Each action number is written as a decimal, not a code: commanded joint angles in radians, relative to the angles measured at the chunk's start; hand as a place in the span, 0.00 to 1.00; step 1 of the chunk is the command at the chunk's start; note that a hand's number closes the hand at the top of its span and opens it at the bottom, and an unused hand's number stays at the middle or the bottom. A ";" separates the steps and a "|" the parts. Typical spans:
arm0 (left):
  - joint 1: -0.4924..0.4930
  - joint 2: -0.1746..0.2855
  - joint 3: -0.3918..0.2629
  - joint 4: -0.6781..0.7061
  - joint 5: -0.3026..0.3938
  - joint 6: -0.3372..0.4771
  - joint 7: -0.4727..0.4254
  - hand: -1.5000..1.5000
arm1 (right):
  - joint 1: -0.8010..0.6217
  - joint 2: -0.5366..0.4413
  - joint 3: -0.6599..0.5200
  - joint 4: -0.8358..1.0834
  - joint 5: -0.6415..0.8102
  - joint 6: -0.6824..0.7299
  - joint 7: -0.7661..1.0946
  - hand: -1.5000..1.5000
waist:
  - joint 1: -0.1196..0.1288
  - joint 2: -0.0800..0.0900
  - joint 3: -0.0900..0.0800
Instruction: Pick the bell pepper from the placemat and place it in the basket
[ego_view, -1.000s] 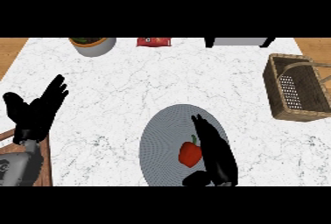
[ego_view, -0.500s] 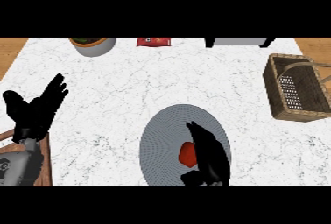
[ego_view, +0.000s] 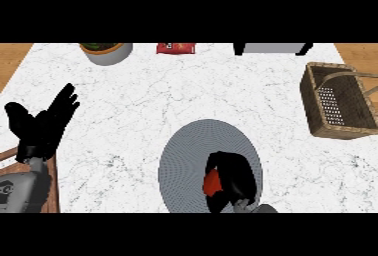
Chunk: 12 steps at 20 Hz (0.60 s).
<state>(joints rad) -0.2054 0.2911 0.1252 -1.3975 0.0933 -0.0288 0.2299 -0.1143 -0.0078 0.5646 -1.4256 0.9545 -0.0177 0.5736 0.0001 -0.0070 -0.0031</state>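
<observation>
right hand (ego_view: 238, 175) has just curled from beside to round the bell pepper (ego_view: 212, 183), still on the placemat (ego_view: 190, 145) by the surface's (ego_view: 184, 90) near edge, so grasp looks set, lift to basket (ego_view: 345, 131) at right edge next; left hand (ego_view: 43, 125) rests open.

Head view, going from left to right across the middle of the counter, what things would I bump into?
First the left hand, open and resting → grey placemat → wicker basket. The right hand curled over the red bell pepper sits on the placemat, so those two overlap it and get no separate place.
</observation>
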 joint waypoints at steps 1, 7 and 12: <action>-0.017 0.001 0.005 -0.038 -0.011 0.007 0.050 0.50 | 0.060 -0.016 0.053 -0.077 0.016 0.047 -0.024 1.00 | -0.002 0.006 0.003; 0.033 0.004 0.016 -0.033 0.006 -0.005 0.022 0.50 | 0.258 -0.135 0.371 -0.516 0.046 0.224 0.003 1.00 | -0.013 -0.004 0.002; -0.010 0.011 0.028 -0.021 -0.008 0.010 0.029 0.50 | 0.431 -0.273 0.492 -0.734 0.099 0.218 0.046 1.00 | -0.019 0.002 0.003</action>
<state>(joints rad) -0.1882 0.2994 0.1444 -1.4378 0.0977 -0.0330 0.2608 0.1513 -0.1862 0.8841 -1.9576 1.0003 0.2136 0.5811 -0.0132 -0.0074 -0.0008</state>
